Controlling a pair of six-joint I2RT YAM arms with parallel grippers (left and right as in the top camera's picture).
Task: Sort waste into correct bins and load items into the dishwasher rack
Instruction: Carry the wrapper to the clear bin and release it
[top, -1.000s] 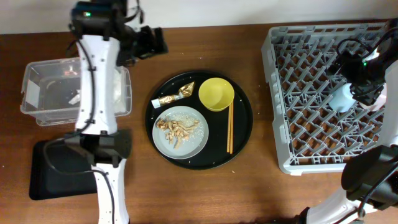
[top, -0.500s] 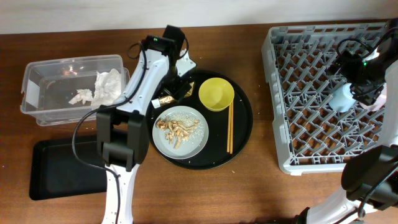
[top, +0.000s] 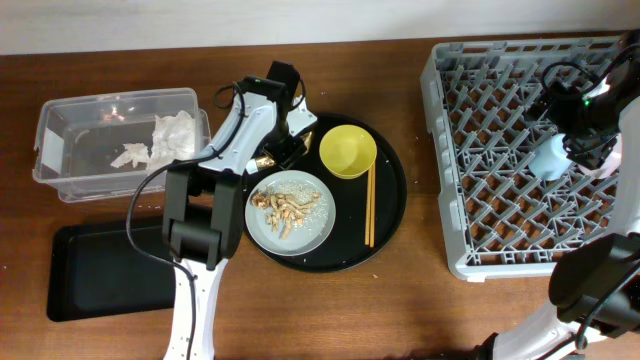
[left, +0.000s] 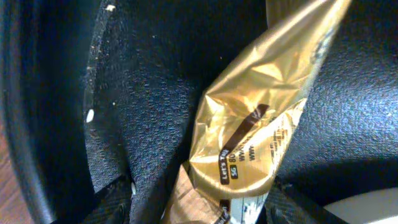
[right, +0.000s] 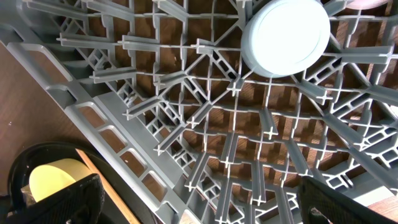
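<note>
Swung over from the clear tub (top: 80, 155) within the last second, the left arm has since dropped. The left gripper (top: 291, 138) now sits low over the upper left of the round black tray (top: 392, 215). Crumpled napkins (top: 165, 138) lie in the tub's right end, and the shallow black tray (top: 100, 275) sits in front of it.

The wrapper (left: 249, 137) is creased gold foil with dark print and a white end, lying slantwise on the round tray's pebbled floor. Its lower end lies between the spread fingers (left: 115, 202). There is a gap on one side; on the other I cannot tell if foil and finger touch.

Further right are the grey plate (top: 310, 232) with beige scraps (top: 283, 205), the yellow bowl (top: 347, 150) and the chopsticks (top: 369, 208).

In the dishwasher rack (top: 480, 150) the light-blue cup (right: 286, 31) stands upturned. The right gripper (right: 199, 186) has not shifted, and its fingers are wide apart above the lattice.
</note>
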